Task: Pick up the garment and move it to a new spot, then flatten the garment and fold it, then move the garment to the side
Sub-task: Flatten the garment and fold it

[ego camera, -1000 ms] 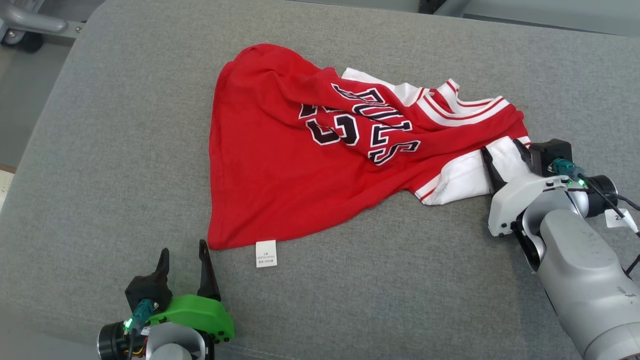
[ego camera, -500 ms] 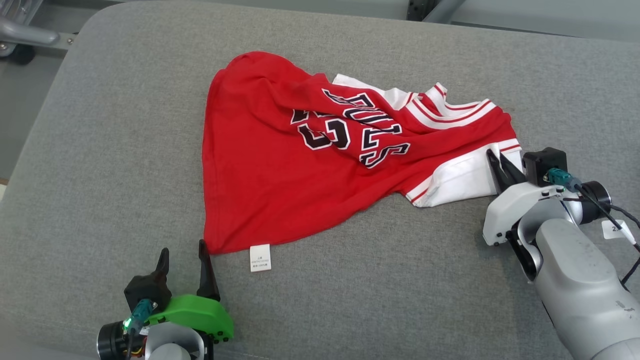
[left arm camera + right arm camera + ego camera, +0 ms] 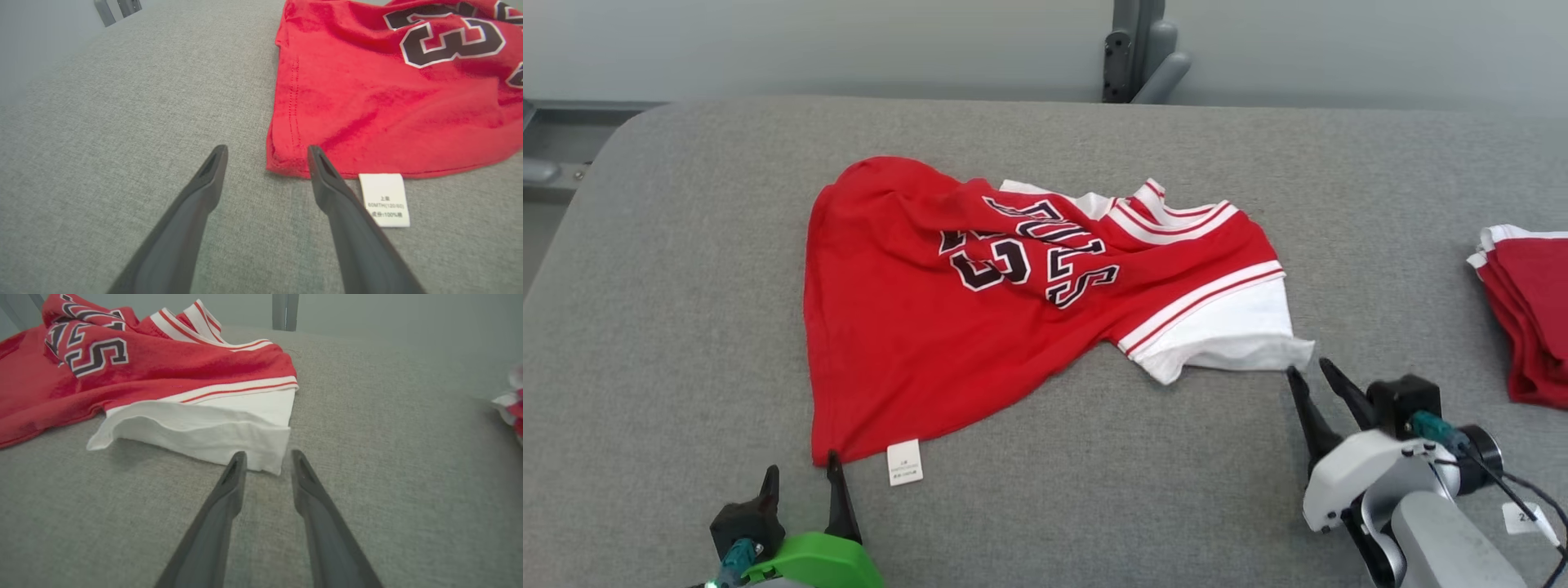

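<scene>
1. A grey padded table (image 3: 686,286) spans the scene from left to right. A grey post (image 3: 1131,49) stands behind its far edge.
2. The red garment (image 3: 915,327) lies rumpled, not flat, on the table's middle, a little to the left. Its hem side runs down the left and its collar and sleeves point right. No claw holds it.
3. A stack of folded red cloth (image 3: 1531,310) with white trim sits at the far right edge, well apart from the garment.
4. The garment's white sleeve (image 3: 1225,327), edged with red and white stripes, spreads toward the near right, its corner lifted slightly off the table.
5. The right gripper (image 3: 1307,369) is at the near right, its fingers pointing at that sleeve corner. In the right wrist view its jaws stand partly apart and released, with nothing between them, and the tips are just short of the sleeve's edge.
6. The left gripper (image 3: 801,464) is at the near left, spread wide and empty. One fingertip (image 3: 314,155) is at the garment's near-left hem corner, but I cannot tell whether it touches.
7. Black letters and a number outlined in white (image 3: 1029,253) crumple across the garment's chest.
8. A small white care label (image 3: 904,462) pokes out from the near hem, lying flat on the table just right of the left gripper.
</scene>
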### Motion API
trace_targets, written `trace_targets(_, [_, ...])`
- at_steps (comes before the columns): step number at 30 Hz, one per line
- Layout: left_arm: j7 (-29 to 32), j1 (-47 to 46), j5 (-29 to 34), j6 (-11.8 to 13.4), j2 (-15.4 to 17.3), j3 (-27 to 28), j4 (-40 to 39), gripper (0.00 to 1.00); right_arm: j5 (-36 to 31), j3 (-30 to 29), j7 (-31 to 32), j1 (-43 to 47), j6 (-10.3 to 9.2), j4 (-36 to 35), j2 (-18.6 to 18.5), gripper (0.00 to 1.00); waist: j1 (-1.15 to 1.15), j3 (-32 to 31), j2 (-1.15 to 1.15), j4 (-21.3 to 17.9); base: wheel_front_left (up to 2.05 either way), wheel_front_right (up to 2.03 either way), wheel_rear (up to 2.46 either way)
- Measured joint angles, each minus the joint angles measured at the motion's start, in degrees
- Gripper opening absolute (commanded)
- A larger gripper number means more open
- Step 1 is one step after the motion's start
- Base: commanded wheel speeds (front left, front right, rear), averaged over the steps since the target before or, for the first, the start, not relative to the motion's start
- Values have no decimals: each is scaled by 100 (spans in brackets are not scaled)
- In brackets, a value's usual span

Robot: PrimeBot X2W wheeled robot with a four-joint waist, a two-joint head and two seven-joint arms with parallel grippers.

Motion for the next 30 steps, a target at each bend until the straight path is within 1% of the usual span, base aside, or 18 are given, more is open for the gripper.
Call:
trace_targets(1, [0,0,0,0,0,0,0,100,0,0,0,0,0,0,0,100,0,0,0,0,0,0,0])
trace_targets(8, [0,276,109,-44,-2,243,153,100,54,-327,0,708,0,-136,-44,100,0,-398,0,-419,0,0,0])
trace_targets(11, [-1,327,181,-54,-2,322,147,100,53,-522,1,800,0,-193,-24,100,0,-535,0,-563,0,0,0])
trace_targets(14, [0,402,300,-80,-2,393,138,100,2,-709,1,815,0,-334,70,100,0,-643,0,-666,0,0,0])
trace_targets(22, [-1,510,491,-180,-1,485,-29,100,-263,-1060,0,1037,0,-912,397,100,0,-779,0,-733,0,0,0])
trace_targets(25, [0,566,509,-227,-1,494,-121,100,-321,-1085,0,1084,0,-1105,503,100,0,-789,0,-745,0,0,0])
trace_targets(30, [0,563,567,-283,-2,476,-283,100,-331,-1031,0,1155,0,-1230,611,100,0,-782,0,-779,0,0,0])
